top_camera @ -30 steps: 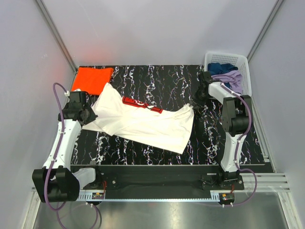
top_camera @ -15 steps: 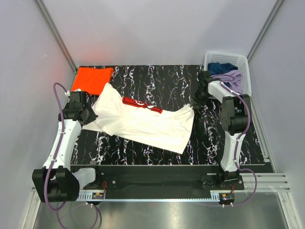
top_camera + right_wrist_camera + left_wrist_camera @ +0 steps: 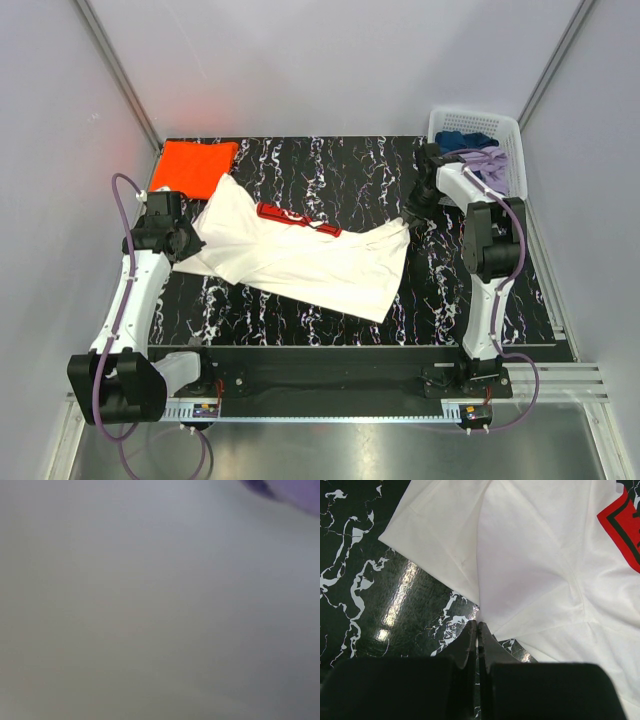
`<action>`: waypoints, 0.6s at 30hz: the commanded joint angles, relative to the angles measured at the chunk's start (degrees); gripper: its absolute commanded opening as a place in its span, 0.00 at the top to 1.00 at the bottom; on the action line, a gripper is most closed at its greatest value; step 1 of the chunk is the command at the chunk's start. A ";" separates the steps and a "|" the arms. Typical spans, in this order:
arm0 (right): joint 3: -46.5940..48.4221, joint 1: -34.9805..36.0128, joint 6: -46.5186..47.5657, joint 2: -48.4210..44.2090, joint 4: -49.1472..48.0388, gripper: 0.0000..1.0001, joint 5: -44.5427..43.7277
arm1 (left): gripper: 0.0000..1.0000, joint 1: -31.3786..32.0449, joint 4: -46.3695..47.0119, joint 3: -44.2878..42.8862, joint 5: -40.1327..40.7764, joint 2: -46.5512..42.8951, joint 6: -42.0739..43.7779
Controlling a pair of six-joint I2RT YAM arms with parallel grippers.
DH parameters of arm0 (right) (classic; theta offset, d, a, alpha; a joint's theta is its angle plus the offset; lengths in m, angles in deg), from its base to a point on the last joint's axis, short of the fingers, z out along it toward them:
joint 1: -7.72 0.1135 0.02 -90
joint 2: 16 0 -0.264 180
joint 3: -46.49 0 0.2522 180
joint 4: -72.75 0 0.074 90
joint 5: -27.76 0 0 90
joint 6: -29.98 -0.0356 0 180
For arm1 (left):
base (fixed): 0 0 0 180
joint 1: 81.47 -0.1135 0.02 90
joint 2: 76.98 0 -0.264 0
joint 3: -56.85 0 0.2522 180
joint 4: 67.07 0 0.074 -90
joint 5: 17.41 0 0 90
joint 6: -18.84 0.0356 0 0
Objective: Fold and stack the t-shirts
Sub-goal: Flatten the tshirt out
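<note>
A black, white-veined worktop (image 3: 330, 165) is enclosed by plain pale grey walls (image 3: 330, 60); a white basket (image 3: 476, 116) is set at its far right corner.

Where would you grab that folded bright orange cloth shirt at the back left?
The bright orange folded shirt lies flat; I'd pinch its right edge, coming over the bare black table. The white t-shirt reaches its near right corner, and the left arm crowds the near side.

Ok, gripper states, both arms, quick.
Left gripper: shut, empty, above the white t-shirt.
Right gripper: nearly shut; it is at the shirt's raised corner and its wrist view is blurred.
</note>
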 commanded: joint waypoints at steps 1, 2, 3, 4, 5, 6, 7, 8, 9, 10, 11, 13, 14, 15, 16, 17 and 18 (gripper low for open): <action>5.37 0.63 8.83 0.61 -8.85 0.71 0.50 | 1.00 0.17 1.34 0.00 0.12 -1.71 -0.74; 5.63 0.63 8.83 0.78 -8.67 0.70 0.68 | 1.00 0.17 1.34 0.18 0.12 -1.71 -0.83; 5.81 0.72 8.83 0.78 -8.67 0.69 0.94 | 1.00 0.17 1.16 0.26 0.12 -1.80 -0.91; 5.81 0.80 8.83 0.70 -9.02 0.68 1.12 | 1.00 0.09 1.16 0.27 0.12 -1.80 -0.92; 5.73 0.89 8.74 0.52 -9.37 0.68 1.21 | 1.00 0.08 1.16 0.61 0.12 -1.89 -1.00; 5.64 1.15 8.74 0.52 -9.64 0.68 1.12 | 1.00 0.17 0.99 0.62 0.03 -2.06 -1.00; 5.64 1.24 8.74 0.52 -9.81 0.69 1.03 | 1.00 0.17 1.07 0.62 0.12 -1.98 -1.00; 5.72 1.24 8.65 0.70 -9.81 0.70 0.86 | 1.00 0.09 0.99 0.62 0.12 -1.98 -1.09; 5.81 1.24 8.48 1.05 -9.73 0.70 0.42 | 1.00 0.08 0.99 0.44 0.12 -1.98 -1.09; 5.90 1.24 8.48 1.22 -9.73 0.70 0.24 | 1.00 0.08 0.99 0.35 0.12 -1.98 -1.09; 5.90 1.24 8.91 1.31 -9.64 0.70 -0.11 | 1.00 0.08 0.99 0.27 0.12 -1.98 -1.18; 5.81 1.33 9.44 1.66 -9.73 0.69 -1.16 | 1.00 0.09 0.99 0.09 0.12 -1.80 -1.18; 5.90 1.33 10.32 1.75 -9.64 0.69 -1.25 | 1.00 0.08 1.07 0.09 0.12 -1.71 -1.35; 6.25 1.33 10.67 2.10 -9.46 0.68 -2.82 | 1.00 0.08 1.16 0.35 0.03 -1.63 -1.35; 6.43 1.42 10.94 2.28 -9.20 0.69 -3.27 | 1.00 0.08 1.16 0.53 -0.06 -1.71 -1.44; 6.43 1.33 11.46 2.37 -9.29 0.68 -3.54 | 1.00 0.08 1.25 0.62 -0.14 -1.63 -1.53; 6.17 1.33 11.64 2.37 -9.72 0.68 -4.06 | 1.00 0.08 1.34 0.79 -0.32 -1.71 -1.53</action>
